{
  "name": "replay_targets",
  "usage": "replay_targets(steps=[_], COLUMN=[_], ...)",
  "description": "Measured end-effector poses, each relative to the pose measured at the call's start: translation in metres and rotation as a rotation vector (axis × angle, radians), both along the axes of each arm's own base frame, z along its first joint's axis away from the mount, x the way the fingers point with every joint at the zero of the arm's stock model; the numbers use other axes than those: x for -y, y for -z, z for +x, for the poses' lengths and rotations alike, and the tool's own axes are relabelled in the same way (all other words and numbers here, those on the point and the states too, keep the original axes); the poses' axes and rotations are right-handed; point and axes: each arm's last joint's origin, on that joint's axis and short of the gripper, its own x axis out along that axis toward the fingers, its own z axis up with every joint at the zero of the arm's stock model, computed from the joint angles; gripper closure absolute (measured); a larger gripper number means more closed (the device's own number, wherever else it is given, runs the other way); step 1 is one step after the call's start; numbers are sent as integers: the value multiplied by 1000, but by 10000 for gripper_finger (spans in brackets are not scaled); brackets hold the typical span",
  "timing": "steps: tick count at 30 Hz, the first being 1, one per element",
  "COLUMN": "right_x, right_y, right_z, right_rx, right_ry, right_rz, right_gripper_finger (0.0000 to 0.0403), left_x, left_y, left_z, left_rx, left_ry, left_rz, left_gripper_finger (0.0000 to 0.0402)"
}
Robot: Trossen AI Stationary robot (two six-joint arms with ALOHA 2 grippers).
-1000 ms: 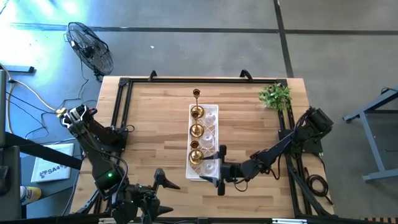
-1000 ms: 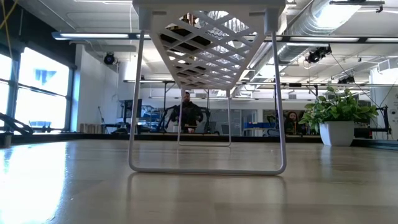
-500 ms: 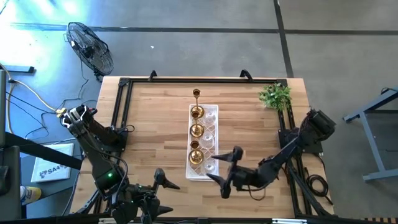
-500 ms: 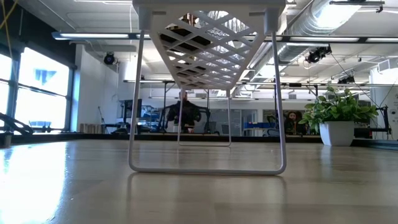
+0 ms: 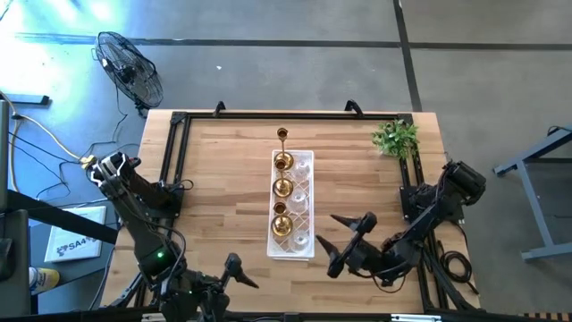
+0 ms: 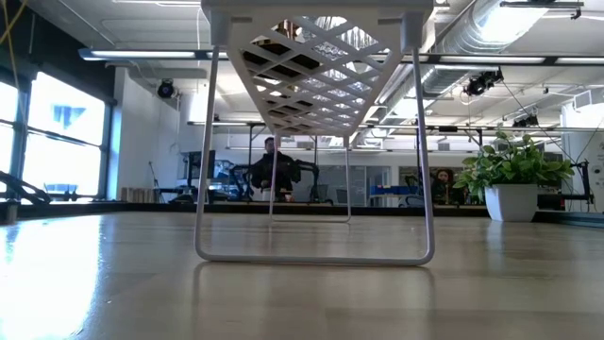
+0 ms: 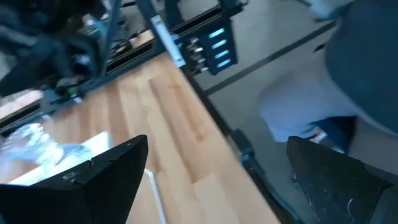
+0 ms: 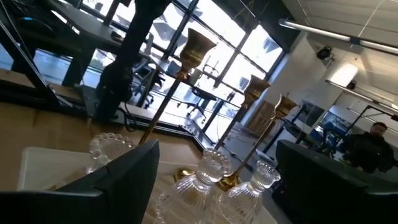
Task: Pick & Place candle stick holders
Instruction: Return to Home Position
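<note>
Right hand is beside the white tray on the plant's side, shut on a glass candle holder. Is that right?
Not quite. The right hand is beside the white tray on the plant's side, but it is open and empty, as the high view shows.

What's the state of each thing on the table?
Gold candle holders: upright, in a row on the tray.
Glass candle holders: upright, in a row beside the gold ones.
Tray: standing on its legs.
Right gripper: open, empty, apart from the tray.
Left gripper: open, empty, apart from the tray.
Plant: upright in its pot.
</note>
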Motion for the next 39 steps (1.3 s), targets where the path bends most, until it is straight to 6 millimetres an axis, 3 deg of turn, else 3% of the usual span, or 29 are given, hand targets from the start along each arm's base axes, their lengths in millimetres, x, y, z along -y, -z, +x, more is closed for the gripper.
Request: replay_targets(steps=[8,14,21,27,29,34,39], right_x=[-3,0,16,35,41,60,90], right_y=[-4,-16,-51,-82,-88,-108,-128], right_z=[-5,-10,-25,-42,-47,-64,-90], right_rx=[5,16,56,79,59,38,-17], right_ry=[-17,-40,-70,-76,-76,-61,-25], right_rz=[7,-4,3,23,2,-1,-20], right_gripper_finger=[86,105,205,366,391,396,400], left_x=[-17,-35,-48,-51,-53,-69,-112], left_y=[-3,-3,-10,-30,-36,-57,-76], left_z=[20,38,52,50,49,43,38], left_rx=[74,71,163,221,217,154,25], left_ry=[-215,-238,-281,-348,-340,-350,-389], left_rz=[-21,29,166,301,346,439,451], left_gripper_finger=[25,46,165,327,379,381,399])
